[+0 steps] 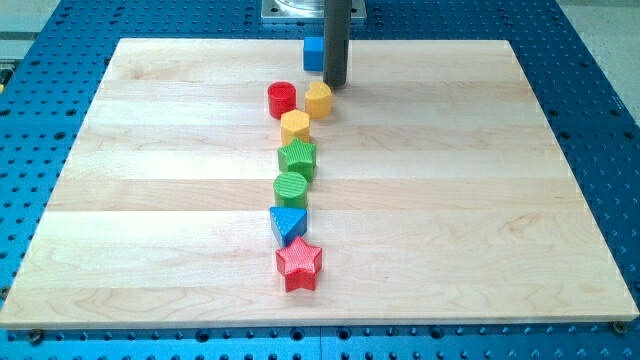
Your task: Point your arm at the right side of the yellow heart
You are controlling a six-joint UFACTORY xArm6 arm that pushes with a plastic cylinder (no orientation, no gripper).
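The yellow heart [318, 99] lies near the top middle of the wooden board [150, 200]. My tip [334, 84] stands just off its upper right edge, very close to it or touching it; I cannot tell which. The dark rod comes straight down from the view's top. A blue cube [312, 53] sits just left of the rod, partly hidden by it. A red cylinder [282, 99] is to the left of the heart.
Below the heart a line of blocks runs toward the view's bottom: a yellow hexagon [295, 126], a green star [297, 157], a green cylinder [291, 187], a blue triangle [288, 224] and a red star [298, 263]. A blue perforated table surrounds the board.
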